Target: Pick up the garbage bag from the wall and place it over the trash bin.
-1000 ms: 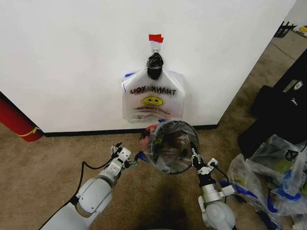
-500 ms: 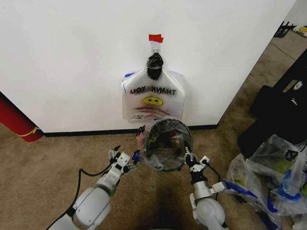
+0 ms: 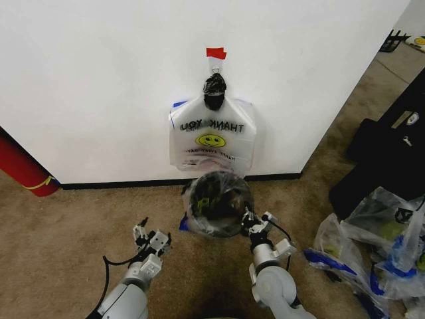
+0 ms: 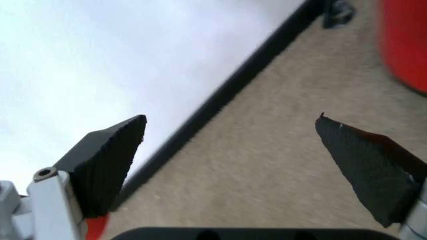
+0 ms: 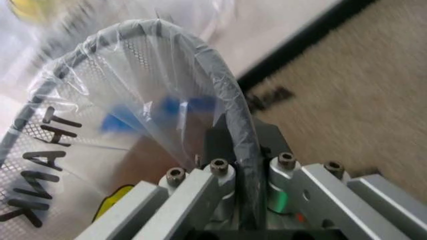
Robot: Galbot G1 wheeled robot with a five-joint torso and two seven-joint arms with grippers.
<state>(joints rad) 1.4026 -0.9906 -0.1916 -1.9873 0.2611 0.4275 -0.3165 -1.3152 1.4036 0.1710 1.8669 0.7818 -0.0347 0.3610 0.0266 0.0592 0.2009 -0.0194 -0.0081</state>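
The trash bin, black mesh, hangs tilted just above the carpet below the wall, its mouth turned toward me. The garbage bag is stretched over its mouth as a translucent lining, with a blue handle trailing at the lower left. My right gripper is shut on the bin's right rim. In the right wrist view the fingers clamp the plastic-covered rim, and the garbage bag drapes inside it. My left gripper is open, low and well left of the bin; its pads stand wide apart over bare carpet.
A matching smiley bag hangs on the wall under a black knot and red tape. A red cylinder leans at the far left. Heaped clear bags and a black case crowd the right. A black baseboard runs along the wall.
The bin has come down and a little left with my right gripper. My left gripper has left the bin's left rim and drawn back down to the left.
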